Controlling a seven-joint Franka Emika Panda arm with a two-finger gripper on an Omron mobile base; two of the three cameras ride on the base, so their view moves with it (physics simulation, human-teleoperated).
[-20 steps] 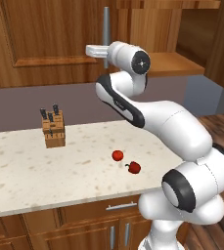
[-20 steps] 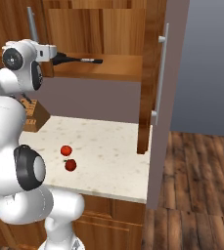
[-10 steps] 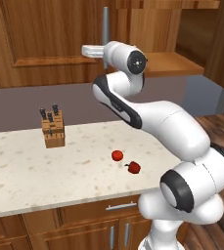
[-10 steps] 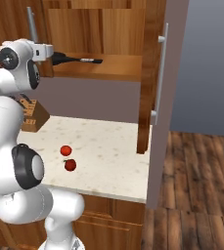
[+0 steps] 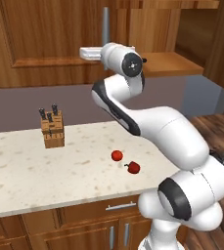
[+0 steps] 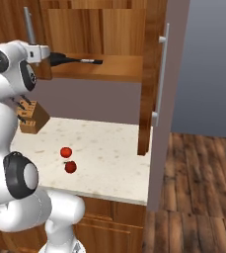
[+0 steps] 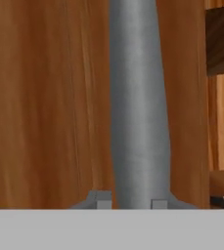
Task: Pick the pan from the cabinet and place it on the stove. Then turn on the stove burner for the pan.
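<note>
The cabinet hangs above the counter, its right door swung wide open. On its shelf lies the pan; its thin black handle with a silvery tip shows, and its body is hidden behind my hand. My gripper is right up at the left door's grey bar handle, its fingertips a little apart at the bar's foot. From the base, my white hand meets that bar handle. The stove is out of view.
On the speckled counter stand a wooden knife block and two small red fruits. The open right door juts out over the counter's right end. Wooden floor lies to the right.
My hand has crept slightly left with the left door's bar handle. The left door has begun to swing open; the pan, the right door and the counter items have not moved.
</note>
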